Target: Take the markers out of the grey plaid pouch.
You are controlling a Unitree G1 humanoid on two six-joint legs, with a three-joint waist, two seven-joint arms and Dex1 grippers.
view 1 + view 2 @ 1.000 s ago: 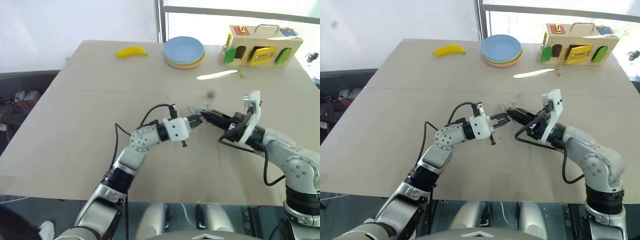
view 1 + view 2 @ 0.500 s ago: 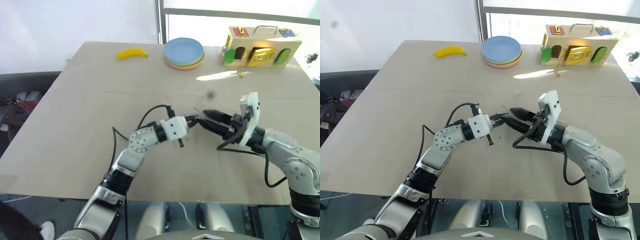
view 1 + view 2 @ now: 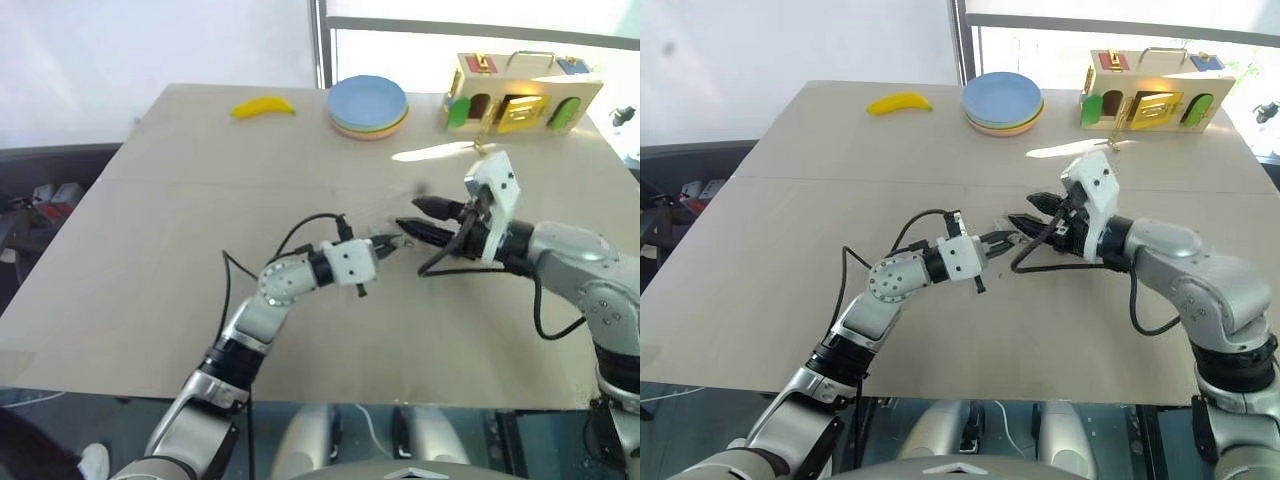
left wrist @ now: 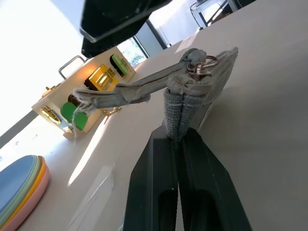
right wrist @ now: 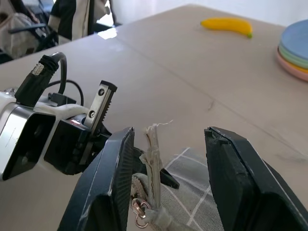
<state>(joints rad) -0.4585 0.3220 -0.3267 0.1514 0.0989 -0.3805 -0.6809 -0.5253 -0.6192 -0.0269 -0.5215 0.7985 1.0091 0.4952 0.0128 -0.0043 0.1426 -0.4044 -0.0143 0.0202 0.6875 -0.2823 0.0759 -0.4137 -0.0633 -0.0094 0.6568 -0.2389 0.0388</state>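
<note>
Your left gripper [image 4: 180, 139] pinches the pouch [image 4: 190, 79] end at frame centre; your right gripper [image 5: 166, 159], fingers spread, straddles its zipper end. No markers are out yet, so the opening and emptying are still yours to do.

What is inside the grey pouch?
Can't tell. The left gripper pinches the grey plaid pouch by its zipper end, and fabric hides the inside. No markers are visible.
</note>
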